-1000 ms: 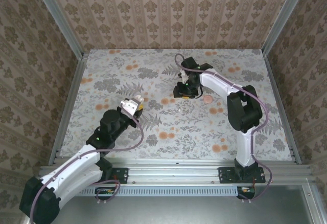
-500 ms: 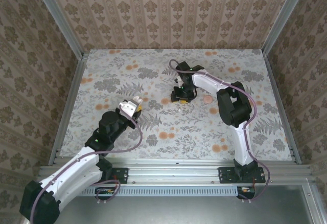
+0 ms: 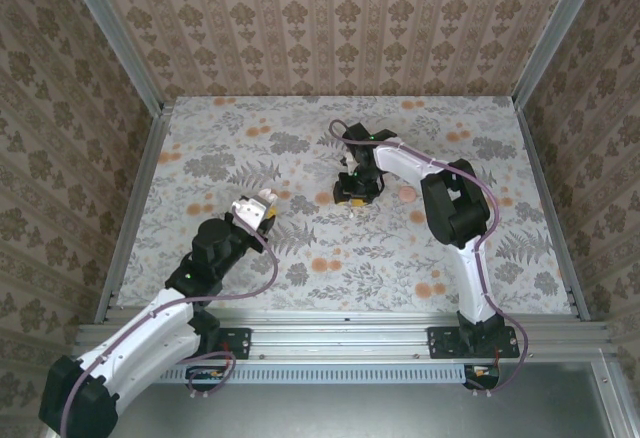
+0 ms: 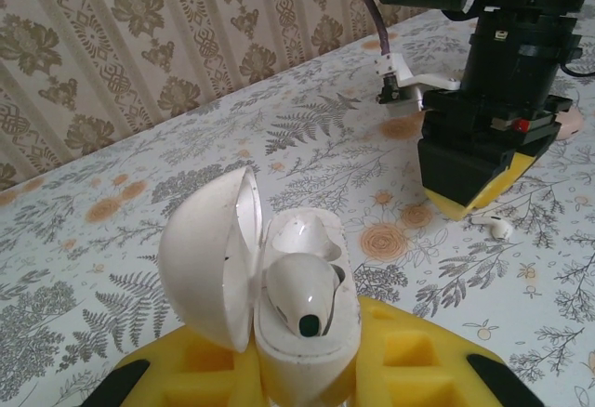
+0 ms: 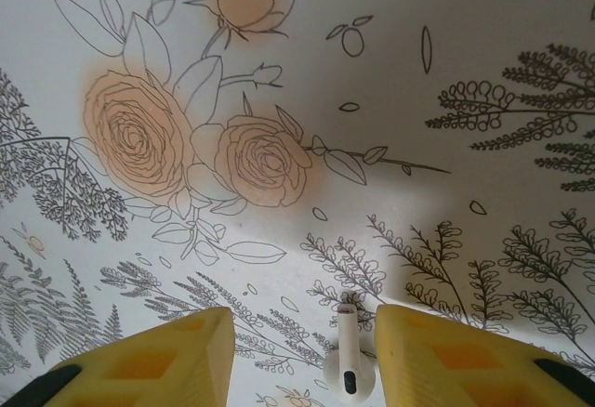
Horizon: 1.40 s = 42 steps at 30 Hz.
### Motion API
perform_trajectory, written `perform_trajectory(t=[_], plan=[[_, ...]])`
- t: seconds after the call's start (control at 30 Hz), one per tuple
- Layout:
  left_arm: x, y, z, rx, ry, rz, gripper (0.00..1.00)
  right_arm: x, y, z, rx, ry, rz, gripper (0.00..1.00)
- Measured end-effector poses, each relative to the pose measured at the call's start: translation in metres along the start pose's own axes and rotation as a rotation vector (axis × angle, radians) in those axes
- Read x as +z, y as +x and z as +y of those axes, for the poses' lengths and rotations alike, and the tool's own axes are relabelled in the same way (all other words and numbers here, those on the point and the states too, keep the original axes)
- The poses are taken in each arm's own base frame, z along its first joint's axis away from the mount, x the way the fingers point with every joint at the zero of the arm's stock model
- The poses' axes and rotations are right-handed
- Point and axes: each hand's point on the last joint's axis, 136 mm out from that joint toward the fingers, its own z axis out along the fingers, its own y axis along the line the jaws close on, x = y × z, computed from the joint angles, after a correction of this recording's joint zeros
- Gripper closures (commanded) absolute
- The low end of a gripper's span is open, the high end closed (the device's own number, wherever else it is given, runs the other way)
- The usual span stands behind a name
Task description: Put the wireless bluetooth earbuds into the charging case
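My left gripper (image 4: 302, 365) is shut on the charging case (image 4: 288, 333), a pale white clamshell held upright with its lid (image 4: 200, 258) swung open to the left. One earbud (image 4: 302, 295) sits in the case's near socket; the socket behind it is empty. In the top view this left gripper (image 3: 255, 208) hovers left of centre. My right gripper (image 5: 305, 351) points down, open, close over the table. The other earbud (image 5: 349, 368) lies flat between its yellow fingers (image 5: 149, 361), close to the right one and apart from it. The left wrist view shows that earbud (image 4: 499, 228) beside the right gripper (image 4: 474, 189).
A small pink round object (image 3: 406, 195) lies on the floral tabletop just right of the right gripper (image 3: 355, 190). Wallpapered walls and metal rails (image 3: 140, 208) close in the table on three sides.
The right gripper has shifted slightly left and toward the near side, coming down over the loose earbud, its arm folding in. The left arm with the case has barely moved.
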Motion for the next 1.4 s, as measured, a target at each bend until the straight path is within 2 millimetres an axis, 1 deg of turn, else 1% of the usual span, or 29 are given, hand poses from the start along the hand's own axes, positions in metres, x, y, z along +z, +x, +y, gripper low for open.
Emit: perform_trajectory(t=[0.17,0.4,0.67,0.77,1.0,1.17,1.27,1.4], plan=[[0.000,0.000,0.000,0.000,0.000,0.000,0.96,0.002,0.002,0.002,-0.004,-0.002,0.008,0.55],[-0.001,-0.003,0.000,0.000,0.001,-0.010,0.95,0.004,0.008,0.011,-0.014,-0.033,0.030,0.55],[-0.001,-0.003,0.000,0.000,0.001,-0.011,0.95,0.014,0.019,0.015,-0.048,-0.022,0.082,0.56],[-0.001,-0.003,0.000,0.000,0.001,-0.011,0.95,0.012,0.021,0.019,-0.072,-0.022,0.089,0.56],[-0.001,-0.003,0.000,0.000,0.004,-0.011,0.95,0.011,0.034,0.031,-0.141,-0.013,0.124,0.56],[-0.001,-0.003,-0.001,0.000,0.005,-0.011,0.96,0.007,0.037,0.037,-0.178,-0.011,0.137,0.56],[-0.002,-0.004,0.000,0.000,0.004,-0.015,0.95,0.006,0.041,0.038,-0.193,-0.003,0.151,0.56],[-0.003,-0.004,0.000,0.000,0.003,-0.021,0.95,0.006,0.048,0.035,-0.203,0.019,0.177,0.57]])
